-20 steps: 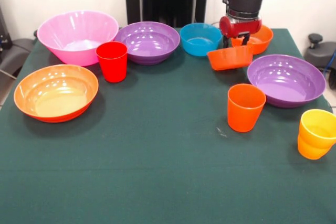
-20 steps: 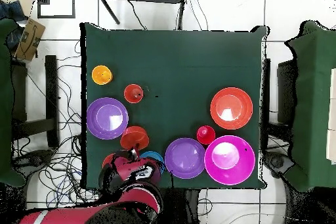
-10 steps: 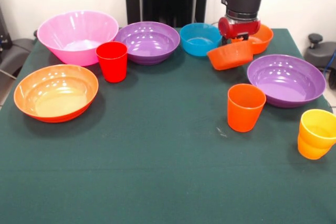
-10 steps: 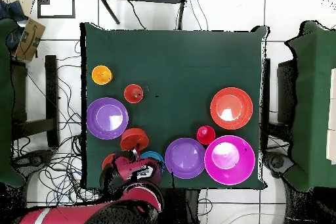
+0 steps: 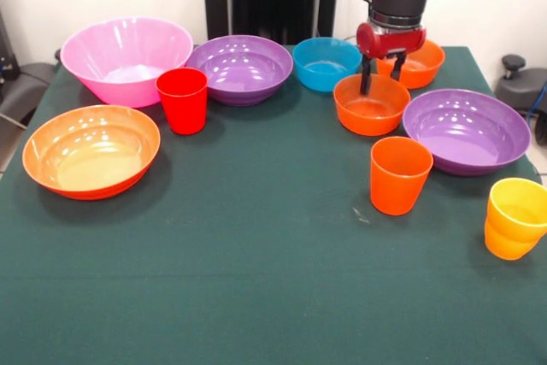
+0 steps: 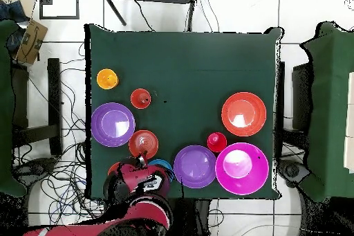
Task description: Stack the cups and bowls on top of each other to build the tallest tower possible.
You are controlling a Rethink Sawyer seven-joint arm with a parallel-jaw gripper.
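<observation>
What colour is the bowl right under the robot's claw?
Orange: the small orange bowl below the gripper, clearest in the front view.

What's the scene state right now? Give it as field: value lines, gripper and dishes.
gripper: at the far rim of a small orange bowl; grip state unclear
small orange bowl: upright on the table, between the blue bowl and a purple bowl
second small orange bowl: behind the gripper
cups: red, orange, yellow-orange, all upright and apart
large bowls: pink, orange, second purple
stacking: nothing stacked yet
</observation>
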